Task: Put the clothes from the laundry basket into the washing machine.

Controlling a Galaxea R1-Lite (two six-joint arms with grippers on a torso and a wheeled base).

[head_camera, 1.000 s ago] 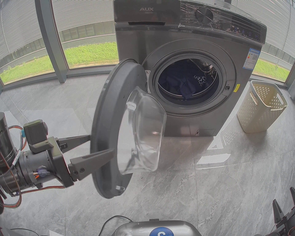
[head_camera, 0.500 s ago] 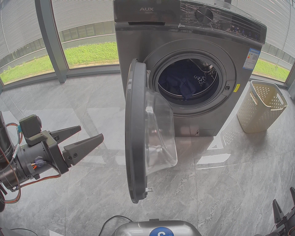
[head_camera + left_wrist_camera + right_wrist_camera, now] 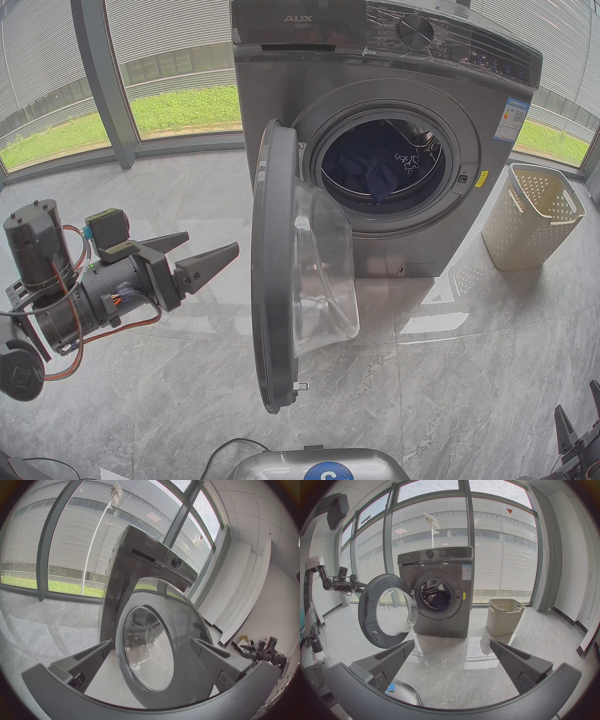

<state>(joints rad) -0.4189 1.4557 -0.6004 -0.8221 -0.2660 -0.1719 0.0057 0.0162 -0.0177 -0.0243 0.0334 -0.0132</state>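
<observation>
The grey washing machine (image 3: 387, 81) stands ahead with its round door (image 3: 273, 275) swung halfway, edge-on to me. Dark blue clothes (image 3: 378, 169) lie inside the drum. The cream laundry basket (image 3: 531, 215) stands on the floor to the machine's right, and I see nothing in it. My left gripper (image 3: 212, 242) is open, level with the door's upper half and a short way to its left, not touching it. In the left wrist view the door (image 3: 156, 655) lies between the open fingers (image 3: 90, 656). My right gripper (image 3: 451, 645) is open and holds nothing, low at the near right (image 3: 576, 400).
Glossy grey floor tiles (image 3: 475, 375) stretch in front of the machine. Glass walls with a dark pillar (image 3: 103, 81) run behind it. From the right wrist view the machine (image 3: 437, 586), basket (image 3: 503, 616) and door (image 3: 384, 609) stand well ahead.
The door swung from wide open to about halfway. My left gripper left the door's outer face, drew back, then rose and came nearer the door. The right arm kept still.
</observation>
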